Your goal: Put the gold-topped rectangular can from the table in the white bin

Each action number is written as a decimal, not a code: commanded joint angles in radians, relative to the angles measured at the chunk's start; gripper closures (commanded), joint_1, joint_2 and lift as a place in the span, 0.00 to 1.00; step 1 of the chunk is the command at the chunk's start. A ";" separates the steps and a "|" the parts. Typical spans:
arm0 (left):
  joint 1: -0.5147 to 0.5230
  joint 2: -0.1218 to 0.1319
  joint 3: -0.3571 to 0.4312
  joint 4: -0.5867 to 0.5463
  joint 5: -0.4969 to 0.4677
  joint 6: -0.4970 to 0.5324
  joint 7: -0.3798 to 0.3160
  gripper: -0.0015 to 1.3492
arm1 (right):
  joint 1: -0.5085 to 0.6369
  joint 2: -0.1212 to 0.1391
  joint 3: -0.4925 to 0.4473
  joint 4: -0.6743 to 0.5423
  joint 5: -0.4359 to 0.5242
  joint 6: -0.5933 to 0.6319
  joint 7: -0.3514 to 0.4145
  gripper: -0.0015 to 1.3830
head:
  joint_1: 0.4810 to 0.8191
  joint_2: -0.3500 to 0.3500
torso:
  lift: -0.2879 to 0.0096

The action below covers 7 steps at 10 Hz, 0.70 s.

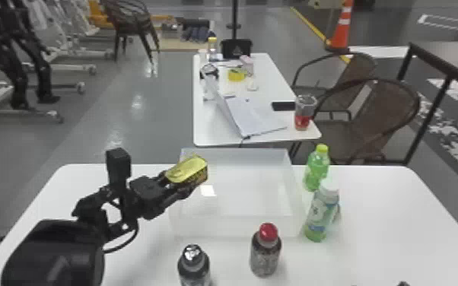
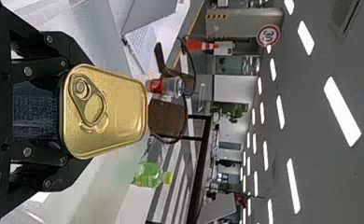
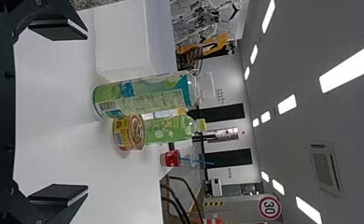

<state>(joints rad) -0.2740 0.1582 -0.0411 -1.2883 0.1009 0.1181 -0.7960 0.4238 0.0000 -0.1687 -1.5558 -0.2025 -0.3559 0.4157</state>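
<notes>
- Can [image 1: 194, 170], rectangular and gold-topped, is up off the table [image 1: 376, 213], over the far left part of the white bin [image 1: 236, 227] as the head view has it; I cannot tell whether it is fully inside the rim.
- My left gripper [image 1: 180, 184] is closed on that can, one finger along each side of its dark body. In the left wrist view I see the gold lid and its pull ring out past my fingertips.
- My left arm [image 1: 114, 205] comes in from the bottom left of the head view.
- My right gripper [image 1: 403, 283] waits low over the table. In the right wrist view its fingers stand wide apart with nothing between them.
- Just right of the bin I have a green bottle [image 1: 317, 171] with a yellow-green cap and, nearer me, a white-capped bottle [image 1: 321, 216], both upright.
- A round tin [image 3: 129, 132] sits near those two on the table.
- On the near side of the bin stand a red-capped bottle [image 1: 265, 253] and, to its left, a dark bottle [image 1: 194, 268].
- Beyond, a second table [image 1: 217, 135] bears an open laptop [image 1: 256, 118] and a red cup [image 1: 302, 118].
</notes>
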 commanded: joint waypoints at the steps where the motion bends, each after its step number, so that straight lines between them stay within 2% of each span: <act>1: -0.067 0.018 -0.059 0.087 -0.020 0.020 -0.031 0.87 | -0.004 0.001 0.002 0.003 0.000 0.000 0.000 0.10 | 0.20 0.50 | 0.63; 2: -0.096 0.027 -0.091 0.135 -0.027 0.003 -0.046 0.86 | -0.008 0.001 0.005 0.008 0.000 -0.002 0.002 0.10 | 0.20 0.50 | 0.63; 3: -0.103 0.027 -0.097 0.144 -0.043 -0.029 -0.045 0.67 | -0.010 0.001 0.005 0.010 0.000 -0.002 0.002 0.10 | 0.20 0.50 | 0.63; 4: -0.105 0.026 -0.092 0.144 -0.046 -0.037 -0.039 0.22 | -0.010 0.001 0.005 0.010 -0.002 -0.002 0.002 0.10 | 0.20 0.50 | 0.63; 5: -0.103 0.026 -0.086 0.144 -0.047 -0.052 -0.035 0.01 | -0.010 0.001 0.005 0.010 -0.002 -0.002 0.002 0.10 | 0.20 0.50 | 0.63; 7: -0.096 0.024 -0.068 0.144 -0.043 -0.067 -0.034 0.15 | -0.010 0.001 0.006 0.010 -0.002 -0.002 0.002 0.10 | 0.20 0.50 | 0.63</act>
<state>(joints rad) -0.3735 0.1824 -0.1138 -1.1444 0.0559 0.0545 -0.8295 0.4141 0.0000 -0.1634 -1.5457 -0.2041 -0.3574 0.4172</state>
